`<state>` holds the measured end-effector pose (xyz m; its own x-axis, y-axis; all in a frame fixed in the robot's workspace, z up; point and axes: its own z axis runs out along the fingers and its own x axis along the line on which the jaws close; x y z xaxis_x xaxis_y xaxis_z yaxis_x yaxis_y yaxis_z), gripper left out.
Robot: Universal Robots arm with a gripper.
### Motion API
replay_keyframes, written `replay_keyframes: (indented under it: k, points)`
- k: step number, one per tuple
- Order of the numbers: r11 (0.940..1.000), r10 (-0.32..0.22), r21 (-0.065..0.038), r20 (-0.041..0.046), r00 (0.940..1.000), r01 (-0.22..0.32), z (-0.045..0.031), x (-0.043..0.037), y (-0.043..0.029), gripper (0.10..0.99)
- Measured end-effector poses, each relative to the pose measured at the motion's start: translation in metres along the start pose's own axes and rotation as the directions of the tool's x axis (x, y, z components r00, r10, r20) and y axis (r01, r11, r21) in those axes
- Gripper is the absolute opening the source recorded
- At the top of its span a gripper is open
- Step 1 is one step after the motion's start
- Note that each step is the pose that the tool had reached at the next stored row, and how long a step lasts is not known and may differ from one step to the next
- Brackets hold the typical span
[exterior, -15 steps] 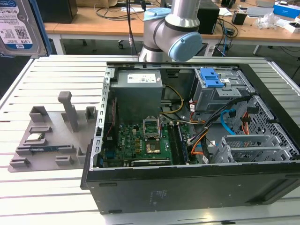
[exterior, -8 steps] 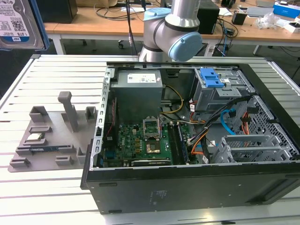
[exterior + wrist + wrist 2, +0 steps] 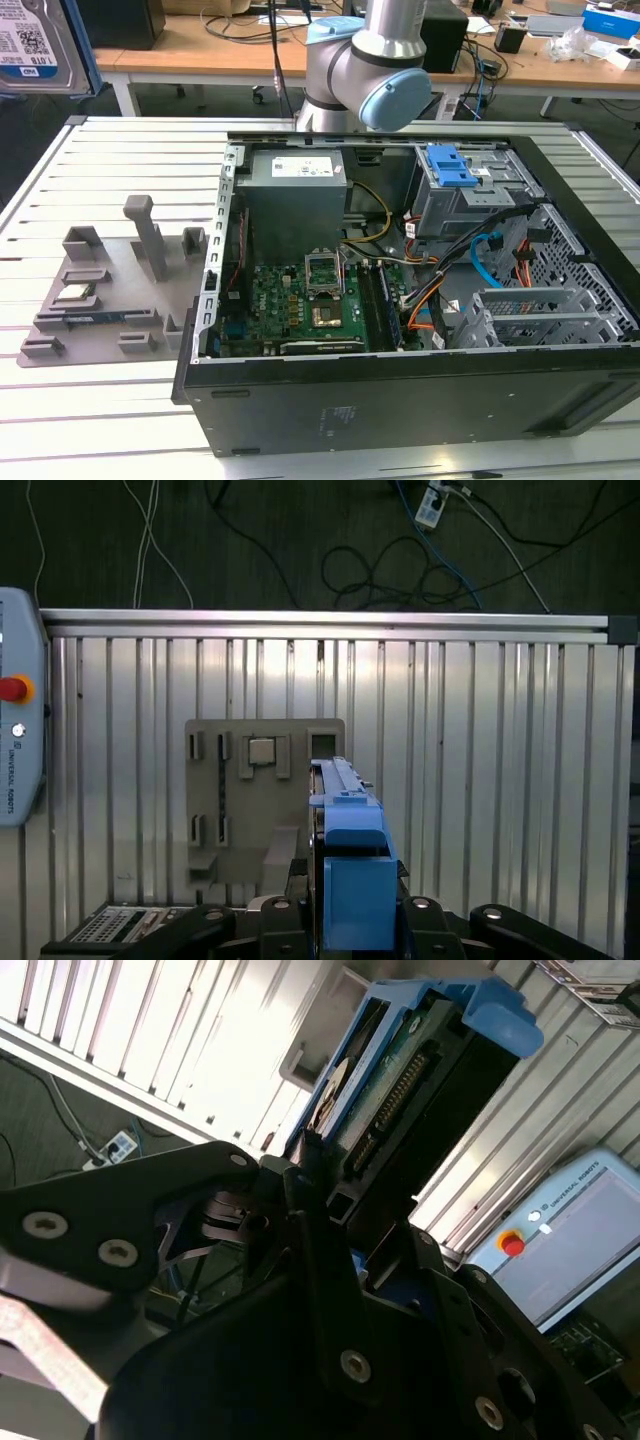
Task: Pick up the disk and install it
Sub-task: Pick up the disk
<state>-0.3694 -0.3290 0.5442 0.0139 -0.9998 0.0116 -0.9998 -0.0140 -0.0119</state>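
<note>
1. While the disk (image 3: 355, 880) hangs edge-on above the slatted table (image 3: 500, 780), the gripper (image 3: 352, 925) is clamped on it. Its black fingers (image 3: 320, 1260) press in from either side near one end.
2. The exterior view shows the disk (image 3: 40, 45) high at that view's left, label facing out. It is well apart from the open computer case (image 3: 400, 400), so it is lifted but not yet installed.
3. Beneath it, in the first wrist view, lies a grey holder (image 3: 265, 780) with a small square chip (image 3: 262, 751) in one pocket.
4. Handling, as a judgement: the metal body looks stiff and fairly heavy for its size, and its smooth faces could slide in a loose grip.
5. The flat faces seem the best place to hold. The blue frame (image 3: 500, 1010) is plastic and may flex.
6. The row of connector pins (image 3: 395, 1100) and the bare circuit board beside it look fragile, so knocks against the case should be avoided.
</note>
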Motion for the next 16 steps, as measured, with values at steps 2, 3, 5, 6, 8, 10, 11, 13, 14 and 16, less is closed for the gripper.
replay_keyframes:
  k: [2,3,5,6,8,10,11,13,14,16]
  points:
    - [1.0,0.0,0.0,0.0,1.0,0.0,-0.0028,0.0,0.0,0.365]
    - [1.0,0.0,0.0,0.0,1.0,0.0,-0.004,0.0,0.0,0.365]
    - [1.0,0.0,0.0,0.0,1.0,0.0,-0.0062,0.0001,-0.0001,0.365]
    - [1.0,0.0,0.0,0.0,1.0,0.0,-0.0082,0.0001,-0.0001,0.365]
    - [1.0,0.0,0.0,0.0,1.0,0.0,-0.0111,0.0001,-0.0001,0.365]
    - [1.0,0.0,0.0,0.0,1.0,0.0,-0.0152,0.0002,-0.0002,0.365]
    - [1.0,0.0,0.0,0.0,1.0,0.0,-0.0167,0.0002,-0.0002,0.365]
    - [1.0,0.0,0.0,0.0,1.0,0.0,-0.0201,0.0002,-0.0002,0.365]
    - [1.0,0.0,0.0,0.0,1.0,0.0,-0.0226,0.0003,-0.0002,0.365]
    - [1.0,0.0,0.0,0.0,1.0,0.0,-0.0288,0.0003,-0.0003,0.365]
